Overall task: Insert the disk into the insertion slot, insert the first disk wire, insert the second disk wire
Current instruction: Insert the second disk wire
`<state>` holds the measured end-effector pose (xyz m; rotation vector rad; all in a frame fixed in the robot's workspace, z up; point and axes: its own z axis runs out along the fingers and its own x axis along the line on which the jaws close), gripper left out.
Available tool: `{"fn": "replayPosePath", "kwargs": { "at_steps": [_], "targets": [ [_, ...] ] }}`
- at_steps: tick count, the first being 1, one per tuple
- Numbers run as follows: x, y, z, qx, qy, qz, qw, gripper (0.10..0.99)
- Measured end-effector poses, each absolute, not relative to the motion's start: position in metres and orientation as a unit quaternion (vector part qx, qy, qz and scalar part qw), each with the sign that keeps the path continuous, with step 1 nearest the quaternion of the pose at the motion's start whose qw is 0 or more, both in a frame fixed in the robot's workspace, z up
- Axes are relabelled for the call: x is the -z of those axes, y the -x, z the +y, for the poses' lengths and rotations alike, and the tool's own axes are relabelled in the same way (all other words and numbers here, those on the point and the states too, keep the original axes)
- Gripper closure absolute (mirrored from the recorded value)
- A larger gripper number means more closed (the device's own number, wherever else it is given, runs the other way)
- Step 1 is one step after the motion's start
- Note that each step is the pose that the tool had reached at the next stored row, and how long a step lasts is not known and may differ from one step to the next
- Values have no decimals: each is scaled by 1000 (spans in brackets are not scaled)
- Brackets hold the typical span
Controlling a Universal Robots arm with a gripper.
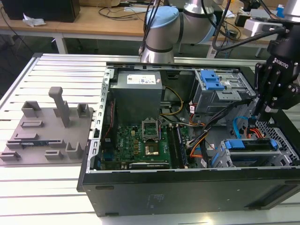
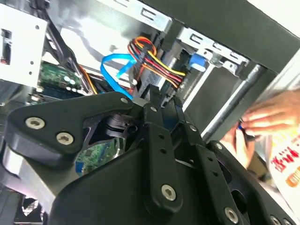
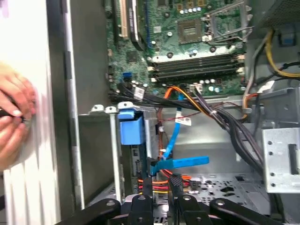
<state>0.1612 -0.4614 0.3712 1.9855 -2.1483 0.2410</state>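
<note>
The gripper (image 1: 262, 114) is hanging over the case's far corner at the exterior view's right, just behind the insertion slot (image 1: 276, 157), where we are seeing the disk (image 1: 251, 144) already seated in its blue carrier. In the first wrist view the fingers (image 3: 174, 187) are standing nearly together around the dark plug end of the second disk wire (image 3: 180, 161) (whether they are truly pinching it, we cannot tell). We are judging that flat cable light, limp and kink-prone, so the stiff plug is the place to grasp.

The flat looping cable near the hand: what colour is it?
Light blue; the cable shows best in the first wrist view.
</note>
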Motion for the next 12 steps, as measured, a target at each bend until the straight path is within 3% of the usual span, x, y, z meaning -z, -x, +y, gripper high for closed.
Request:
{"fn": "replayPosePath", "kwargs": {
  "at_steps": [2, 3, 12],
  "targets": [
    [-371, -161, -457, -98, -671, -725, 123, 812],
    [-371, -161, -456, -101, -670, -724, 126, 812],
    [-366, -151, -455, -103, -666, -727, 129, 812]
  ]
}}
